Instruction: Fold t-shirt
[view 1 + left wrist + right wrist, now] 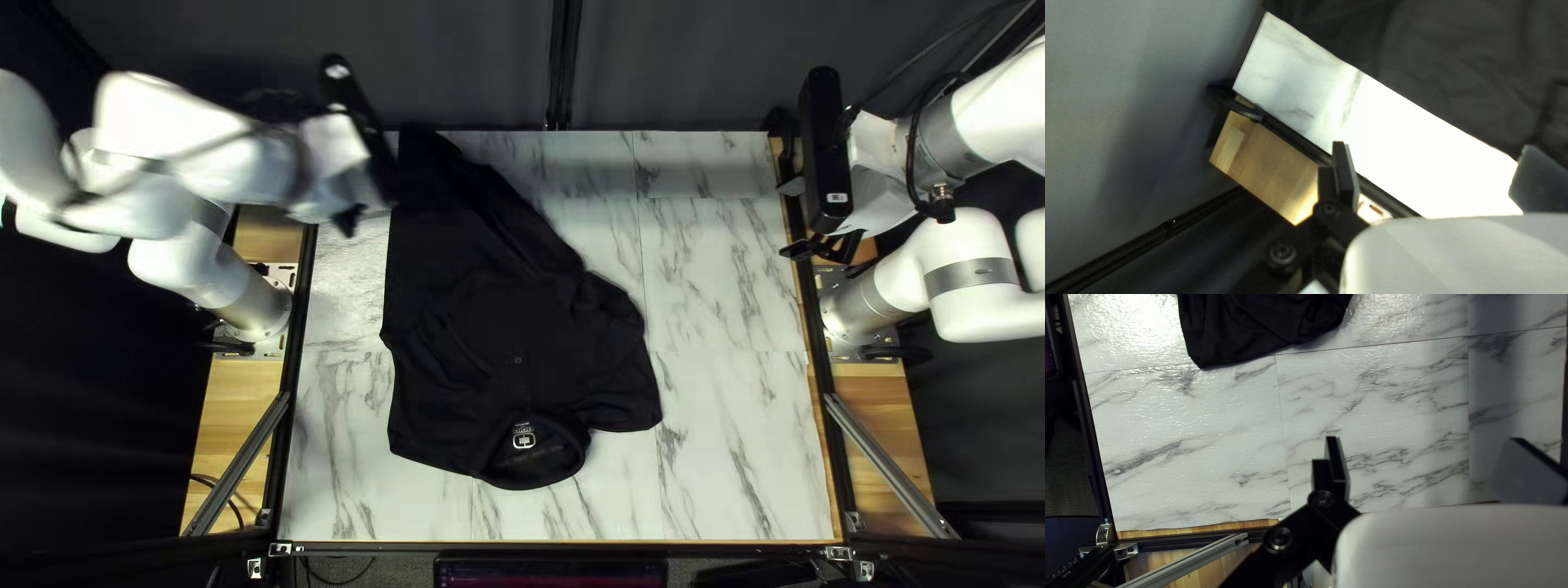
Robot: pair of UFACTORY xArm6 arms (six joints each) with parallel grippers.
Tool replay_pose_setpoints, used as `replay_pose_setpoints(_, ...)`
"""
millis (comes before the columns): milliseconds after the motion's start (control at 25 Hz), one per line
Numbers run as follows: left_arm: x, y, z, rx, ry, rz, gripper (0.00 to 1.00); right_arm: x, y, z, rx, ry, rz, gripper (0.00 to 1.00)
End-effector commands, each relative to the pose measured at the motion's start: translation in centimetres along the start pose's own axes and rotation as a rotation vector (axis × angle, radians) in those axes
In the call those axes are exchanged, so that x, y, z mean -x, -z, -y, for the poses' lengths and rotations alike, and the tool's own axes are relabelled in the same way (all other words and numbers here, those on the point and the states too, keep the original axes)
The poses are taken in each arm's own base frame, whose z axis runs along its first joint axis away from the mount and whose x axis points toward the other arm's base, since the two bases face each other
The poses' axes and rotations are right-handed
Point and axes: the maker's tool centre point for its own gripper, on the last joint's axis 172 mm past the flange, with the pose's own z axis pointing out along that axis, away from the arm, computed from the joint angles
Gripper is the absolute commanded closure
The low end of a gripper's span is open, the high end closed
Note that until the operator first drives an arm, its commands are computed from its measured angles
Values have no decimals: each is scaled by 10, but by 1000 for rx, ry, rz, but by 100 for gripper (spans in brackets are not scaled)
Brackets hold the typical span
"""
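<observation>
A marbled table [729, 272] has wood [248, 397] along both sides and a dark curtain [468, 65] behind. The black shirt [506, 316] lies spread on the table, collar toward its near edge. Raised at the table's left side is the left gripper [351, 220], at its right edge the right gripper [794, 218]; both gape wide.

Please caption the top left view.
Black cloth T-shirt, collar toward the near edge, on a white, grey-veined table.

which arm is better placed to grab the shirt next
Left, most likely: the left claw is open and appears close beside the shirt in the top left view, while the right claw, also open, is farther from it.
</observation>
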Motion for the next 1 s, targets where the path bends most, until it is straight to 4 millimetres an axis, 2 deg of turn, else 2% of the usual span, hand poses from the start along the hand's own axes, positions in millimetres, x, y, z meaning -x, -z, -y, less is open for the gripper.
replay_pose_setpoints(40, 17, 51, 9, 58, -53, -50, 0, 0, 0, 0, 0, 0, 0, 0)
replay_pose_setpoints(240, 23, 93, 11, 76, -108, -111, 0, 0, 0, 0, 0, 0, 0, 0)
replay_pose_setpoints(360, 22, 106, 11, 73, -138, -134, 0, 0, 0, 0, 0, 0, 0, 0)
replay_pose_setpoints(1000, 22, 107, 12, 72, -143, -138, 0, 0, 0, 0, 0, 0, 0, 0)
